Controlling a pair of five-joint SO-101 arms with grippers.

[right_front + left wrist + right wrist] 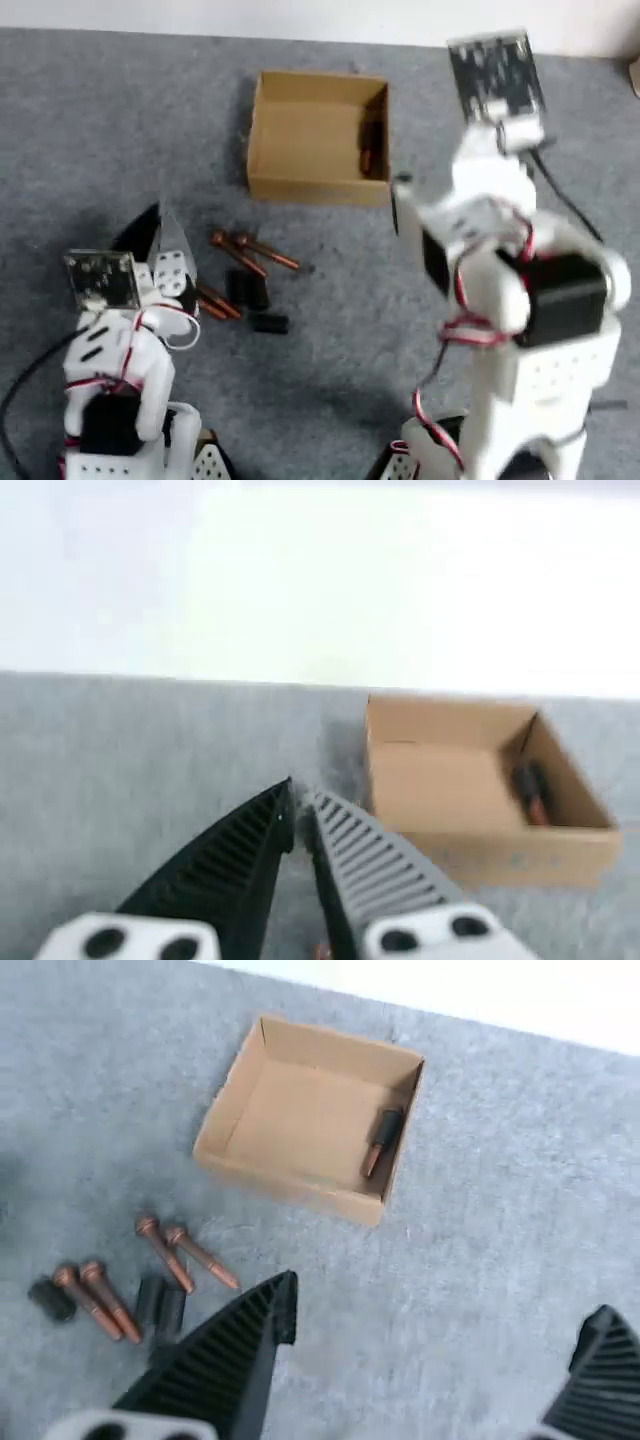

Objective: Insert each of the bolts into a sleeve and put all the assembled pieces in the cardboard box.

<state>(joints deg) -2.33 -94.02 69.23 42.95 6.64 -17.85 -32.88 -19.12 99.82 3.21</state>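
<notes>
Four loose bolts (268,253) lie on the grey table (340,330), short of the cardboard box (300,185): two side by side nearer the box, two more (95,1302) close to the left arm. Four black sleeves (258,290) lie among them, two as a touching pair, one (268,322) a little apart, nearer the arm bases, and one by the left gripper. One assembled piece (382,1142), a copper bolt seated in a black sleeve, lies inside the box against the wall on the right arm's side; it also shows in the left wrist view (530,790). Left gripper (298,795): raised over the table beside the bolts, pointed toward the box, tips together or very nearly so, nothing between them. Right gripper (440,1300): raised well above the table, jaws spread wide, nothing held; the box and the loose parts show below it. Right arm (520,300) stands tall, to the side of the box.
</notes>
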